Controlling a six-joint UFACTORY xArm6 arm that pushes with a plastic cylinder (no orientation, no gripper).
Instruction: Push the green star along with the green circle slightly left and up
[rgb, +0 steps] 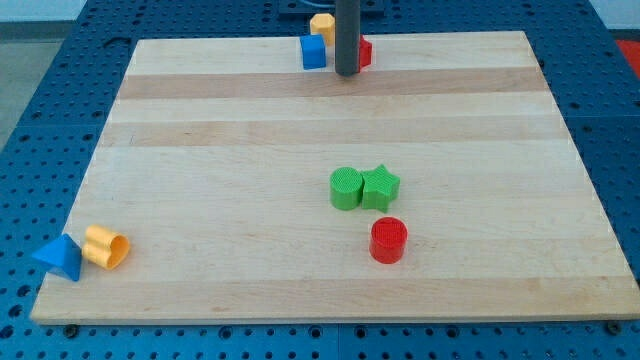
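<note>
tip: my tip (347, 73), bare rod, no jaws to open/shut
targets: green star (381, 186) touching green circle (346, 188), well below tip
risk: red cylinder (388, 241) just beyond them; approach may knock it, or pair splits

A pale striped wooden board (200, 150) lay on a blue perforated table (60, 60). The star (380, 186) and circle (346, 188) were green, the cylinder (388, 241) red; the rod (347, 40) looked dark grey.

A ridged green plastic star block (380, 186) lies flat just right of the board's centre. A ridged green plastic circle block (346, 188) touches it at its nine o'clock.
</note>
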